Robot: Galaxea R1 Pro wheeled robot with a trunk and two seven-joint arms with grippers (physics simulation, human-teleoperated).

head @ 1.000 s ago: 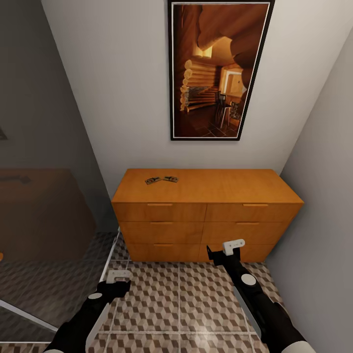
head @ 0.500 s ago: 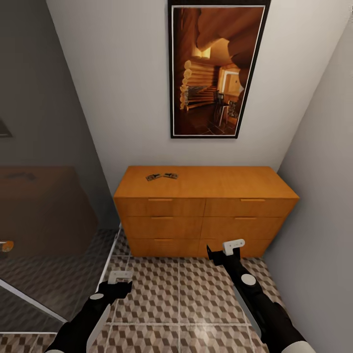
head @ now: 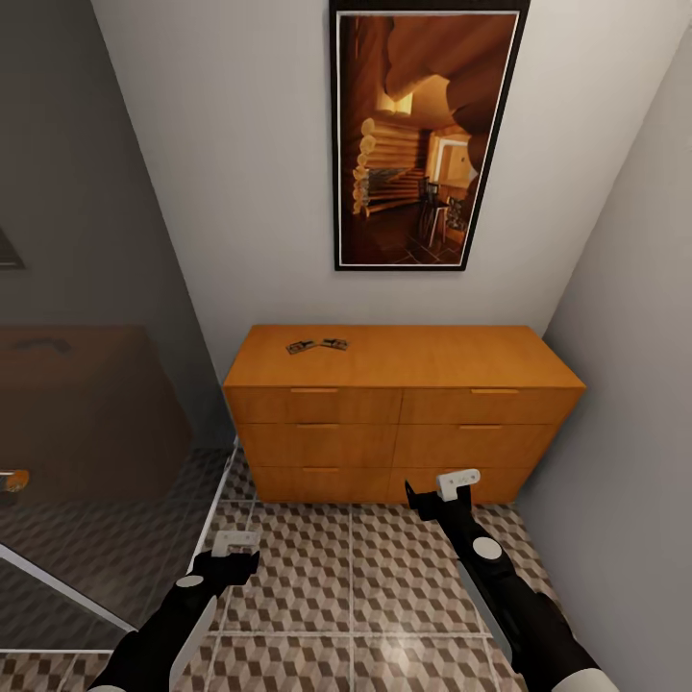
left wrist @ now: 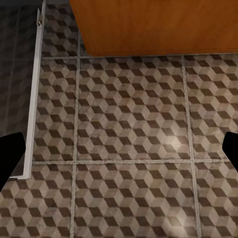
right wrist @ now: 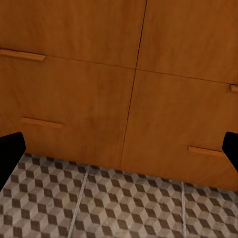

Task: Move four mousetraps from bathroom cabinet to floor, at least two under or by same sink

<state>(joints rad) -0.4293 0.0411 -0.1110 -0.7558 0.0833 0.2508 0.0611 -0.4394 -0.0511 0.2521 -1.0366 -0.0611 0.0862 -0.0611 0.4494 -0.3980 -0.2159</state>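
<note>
Both grippers — left gripper (head: 234, 541), right gripper (head: 444, 483) — hang open and empty over the bathroom floor (head: 375, 586). Your mousetraps (head: 316, 346) lie up ahead on the cabinet (head: 404, 384) top, left-of-centre — left arm's side, approx., pair's long axis running along the cabinet's width.

On the orange-brown wooden cabinet (head: 404, 384), two small flat brown mousetraps (head: 316, 345) are too small to show wire or red marks. The framed log-cabin picture (head: 428, 135) is cut off by the head view's top edge.
</note>
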